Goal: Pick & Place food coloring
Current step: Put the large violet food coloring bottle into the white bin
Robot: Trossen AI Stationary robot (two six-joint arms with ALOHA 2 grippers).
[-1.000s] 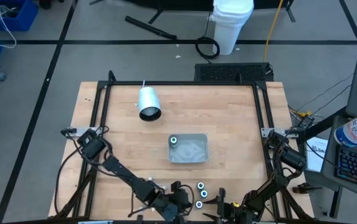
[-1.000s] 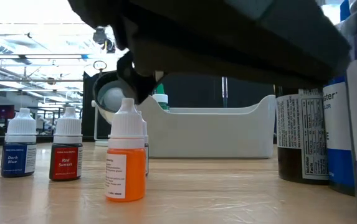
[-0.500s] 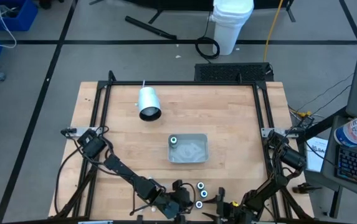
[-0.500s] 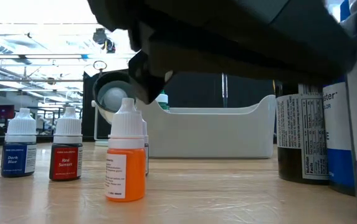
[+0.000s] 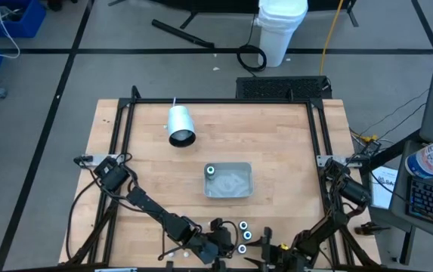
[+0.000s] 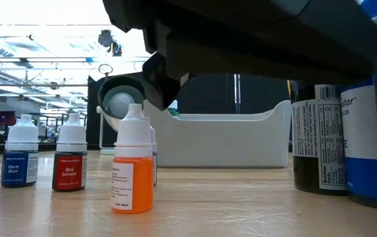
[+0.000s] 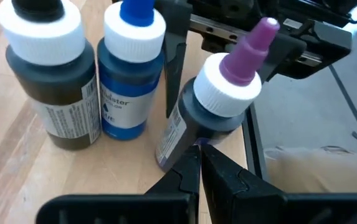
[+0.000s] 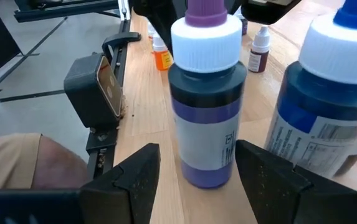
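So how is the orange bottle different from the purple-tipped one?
The orange bottle is small with a plain white dropper cap; the purple-tipped bottle is bigger, with a white cap ending in a purple nozzle. The orange bottle's body is bright orange; the purple-tipped bottle's is dark with a purple label band. Both stand upright on the wooden table.
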